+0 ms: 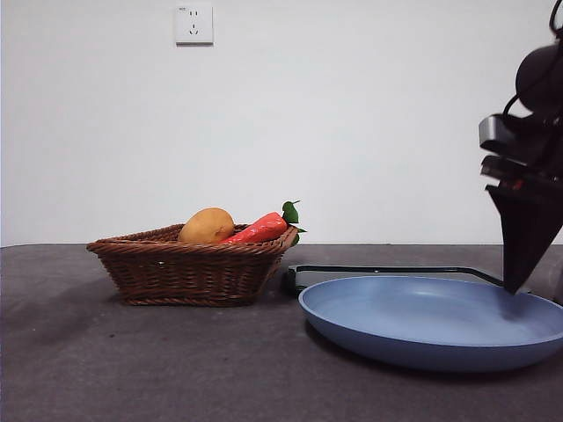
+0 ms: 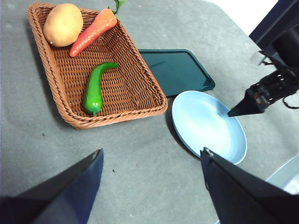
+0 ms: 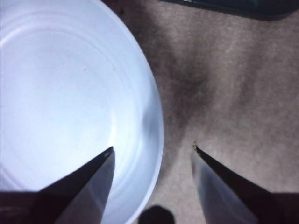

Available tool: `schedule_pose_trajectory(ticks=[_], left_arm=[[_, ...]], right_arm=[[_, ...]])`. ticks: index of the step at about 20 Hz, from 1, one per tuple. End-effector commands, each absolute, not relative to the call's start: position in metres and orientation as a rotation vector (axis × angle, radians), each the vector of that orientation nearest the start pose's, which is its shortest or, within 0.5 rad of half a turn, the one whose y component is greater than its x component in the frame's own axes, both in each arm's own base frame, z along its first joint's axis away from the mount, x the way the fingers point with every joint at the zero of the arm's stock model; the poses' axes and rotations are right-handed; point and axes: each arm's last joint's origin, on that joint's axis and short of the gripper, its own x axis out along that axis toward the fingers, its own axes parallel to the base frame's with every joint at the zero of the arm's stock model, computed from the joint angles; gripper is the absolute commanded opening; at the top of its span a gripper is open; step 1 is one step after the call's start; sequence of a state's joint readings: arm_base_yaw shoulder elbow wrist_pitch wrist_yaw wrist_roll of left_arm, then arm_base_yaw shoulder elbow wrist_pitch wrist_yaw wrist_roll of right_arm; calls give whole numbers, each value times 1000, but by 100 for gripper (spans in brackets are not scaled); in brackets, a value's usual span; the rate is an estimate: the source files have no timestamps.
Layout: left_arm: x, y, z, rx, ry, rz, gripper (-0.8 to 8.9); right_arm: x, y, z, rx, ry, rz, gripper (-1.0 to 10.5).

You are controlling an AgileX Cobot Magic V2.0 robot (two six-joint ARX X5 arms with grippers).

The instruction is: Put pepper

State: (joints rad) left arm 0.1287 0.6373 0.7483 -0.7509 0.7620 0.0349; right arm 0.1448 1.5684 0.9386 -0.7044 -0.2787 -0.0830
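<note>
The pepper (image 2: 95,87) lies in the basket (image 2: 147,109). Both tools are apart and empty; bring your left tool (image 2: 152,158) across its thick middle, then close gently.

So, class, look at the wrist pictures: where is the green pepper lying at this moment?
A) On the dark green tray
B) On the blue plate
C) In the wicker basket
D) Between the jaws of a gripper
C: the left wrist view shows the pepper lying on the floor of the wicker basket, apart from the potato and the carrot; the blue plate holds nothing.
</note>
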Motion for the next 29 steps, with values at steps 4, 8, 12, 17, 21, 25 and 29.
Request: schedule_pose_trajectory(ticks=[4, 8, 12, 17, 21, 25, 29], left_arm=[[118, -5, 299, -226, 551, -627, 365], [118, -5, 299, -226, 551, -626, 364], [118, -5, 299, -222, 550, -626, 363], [121, -8, 300, -186, 547, -608, 363], [133, -15, 300, -181, 577, -614, 363], [153, -27, 302, -148, 580, -624, 362], [180, -45, 304, -92, 610, -621, 362]], right_arm=[[279, 53, 168, 14, 1346, 433, 140], [280, 53, 164, 16, 1360, 431, 61], [281, 52, 164, 17, 1358, 424, 5], [280, 51, 167, 36, 1356, 410, 5], [275, 50, 181, 38, 1316, 413, 5], [265, 49, 205, 48, 1244, 407, 5], [248, 43, 233, 49, 1169, 401, 5]])
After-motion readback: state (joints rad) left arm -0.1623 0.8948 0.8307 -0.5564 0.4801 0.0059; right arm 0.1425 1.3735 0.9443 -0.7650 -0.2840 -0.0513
